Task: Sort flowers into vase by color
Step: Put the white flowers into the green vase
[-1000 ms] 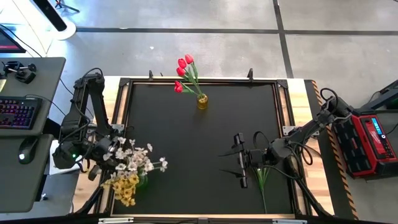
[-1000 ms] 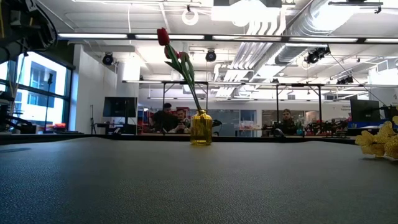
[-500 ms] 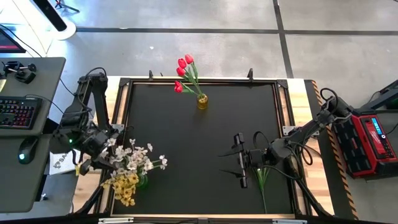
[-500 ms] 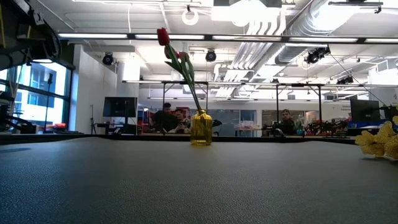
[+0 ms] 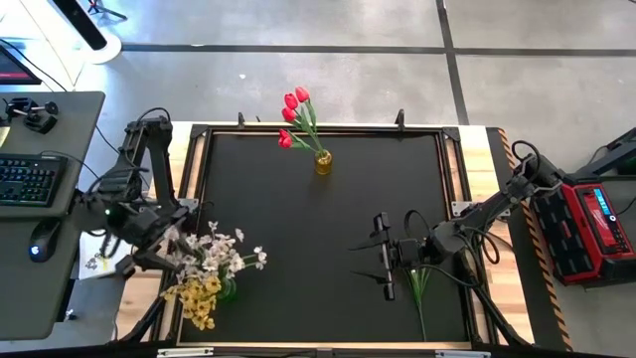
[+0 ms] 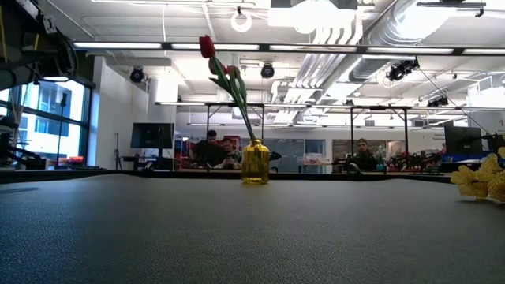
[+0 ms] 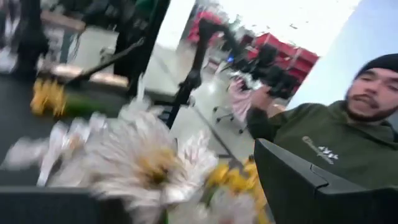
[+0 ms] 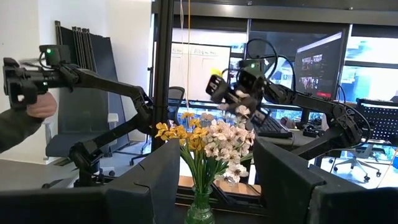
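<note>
Whether the left gripper (image 5: 157, 247) clasps anything I cannot tell; it sits at the pale white blossoms (image 5: 221, 253), above small yellow blossoms (image 5: 201, 298). Red tulips (image 5: 294, 114) stand in an amber glass vase (image 5: 323, 162). Spread apart, the right gripper (image 5: 384, 257) hovers above the black mat (image 5: 308, 229).
</note>
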Controlling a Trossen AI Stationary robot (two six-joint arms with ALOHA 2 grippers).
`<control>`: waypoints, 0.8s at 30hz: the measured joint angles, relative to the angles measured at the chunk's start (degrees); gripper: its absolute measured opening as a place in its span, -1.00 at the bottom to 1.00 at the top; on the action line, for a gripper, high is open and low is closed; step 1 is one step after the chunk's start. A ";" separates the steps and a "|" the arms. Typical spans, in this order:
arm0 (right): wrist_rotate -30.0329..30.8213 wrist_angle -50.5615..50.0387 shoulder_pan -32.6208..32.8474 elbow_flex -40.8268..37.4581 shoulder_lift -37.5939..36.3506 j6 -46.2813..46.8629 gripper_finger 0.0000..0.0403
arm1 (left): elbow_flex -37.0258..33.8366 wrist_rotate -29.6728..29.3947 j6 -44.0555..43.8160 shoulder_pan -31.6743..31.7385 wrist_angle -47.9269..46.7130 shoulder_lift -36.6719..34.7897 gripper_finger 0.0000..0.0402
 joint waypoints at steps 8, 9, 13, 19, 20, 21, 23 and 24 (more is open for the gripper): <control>0.00 -0.02 -0.02 0.00 0.00 0.00 -0.06 | 0.20 -5.49 15.17 0.00 8.66 -0.02 0.01; 0.02 -0.02 -0.02 0.00 0.00 0.00 -0.06 | 0.79 -7.28 16.07 0.00 8.36 0.01 0.01; 0.00 -0.04 -0.18 0.00 0.00 0.04 -0.06 | 4.12 -16.78 21.49 0.00 8.71 0.97 0.01; 0.02 -1.25 -0.37 0.00 -0.02 1.51 -0.06 | 7.42 -18.50 25.45 0.00 8.71 3.57 0.01; 0.02 -1.39 -0.37 0.00 -0.02 1.53 -0.06 | 7.61 -18.56 25.50 0.00 8.69 4.16 0.01; 0.02 -1.37 -0.37 0.01 -0.02 1.52 -0.06 | 7.67 -18.54 25.94 0.00 8.66 4.78 0.01; 0.02 -1.31 -0.37 0.01 -0.02 1.53 -0.06 | 7.67 -19.68 26.84 0.00 8.58 6.18 -0.01; 0.02 -1.31 -0.37 0.00 -0.02 1.51 -0.06 | 7.67 -21.53 26.94 -0.03 8.58 6.81 -0.02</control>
